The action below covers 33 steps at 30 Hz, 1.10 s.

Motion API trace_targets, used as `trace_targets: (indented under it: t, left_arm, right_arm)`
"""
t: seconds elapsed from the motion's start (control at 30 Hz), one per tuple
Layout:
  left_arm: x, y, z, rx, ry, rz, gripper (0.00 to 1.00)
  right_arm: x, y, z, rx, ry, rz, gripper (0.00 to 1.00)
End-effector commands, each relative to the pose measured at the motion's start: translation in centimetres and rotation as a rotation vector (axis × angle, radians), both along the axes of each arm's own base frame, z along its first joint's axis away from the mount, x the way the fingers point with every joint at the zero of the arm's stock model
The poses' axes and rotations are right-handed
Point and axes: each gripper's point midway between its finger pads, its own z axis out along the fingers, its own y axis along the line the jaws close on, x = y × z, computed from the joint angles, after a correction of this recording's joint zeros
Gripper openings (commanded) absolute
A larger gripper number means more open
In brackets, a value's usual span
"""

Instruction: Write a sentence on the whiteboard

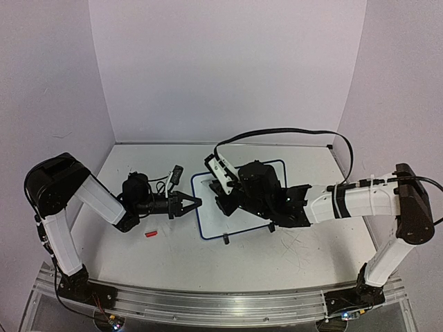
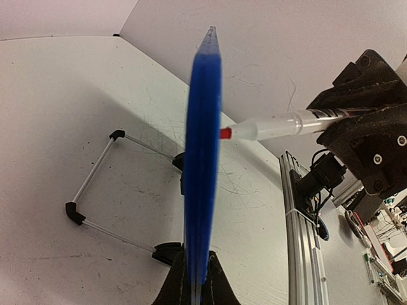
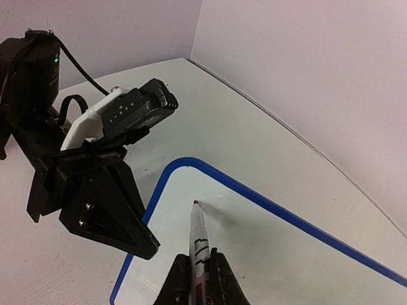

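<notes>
The whiteboard [image 1: 210,223] sits mid-table, its 9 o'clock edge clamped in the left gripper [image 1: 198,202]. The right gripper [image 3: 196,262] is closed on a red-tipped marker [image 3: 198,232], with the tip near the board's 10 o'clock corner. No letters show, so the whole sentence appears still to be written.

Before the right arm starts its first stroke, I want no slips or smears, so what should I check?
1. Left gripper shut on the blue-rimmed white rectangular whiteboard's edge: ok.
2. Right gripper shut on the white-barrelled red-tipped marker: ok.
3. Marker tip bare, small red cap lying off the board: ok.
4. Tip over the board's white face: ok.
5. Tip touching the board: cannot tell.
6. Visible board face unmarked: ok.
</notes>
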Motion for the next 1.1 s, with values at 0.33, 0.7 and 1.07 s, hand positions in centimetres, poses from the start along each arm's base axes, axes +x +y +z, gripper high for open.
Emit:
trace_targets:
  t: [0.33, 0.7, 1.07]
  left_arm:
    - [0.0, 0.3, 1.4, -0.013, -0.036, 0.01, 0.0]
    - [-0.1, 0.3, 1.4, -0.01, -0.037, 0.01, 0.0]
    - [-0.1, 0.4, 1.3, -0.004, -0.038, 0.016, 0.0]
  right_arm:
    - [-1.2, 0.6, -1.0, 0.009, 0.029, 0.014, 0.0]
    - [-1.5, 0.6, -0.8, 0.028, 0.042, 0.015, 0.0]
    - [-0.9, 0.1, 4.4, 0.112, -0.049, -0.015, 0.0]
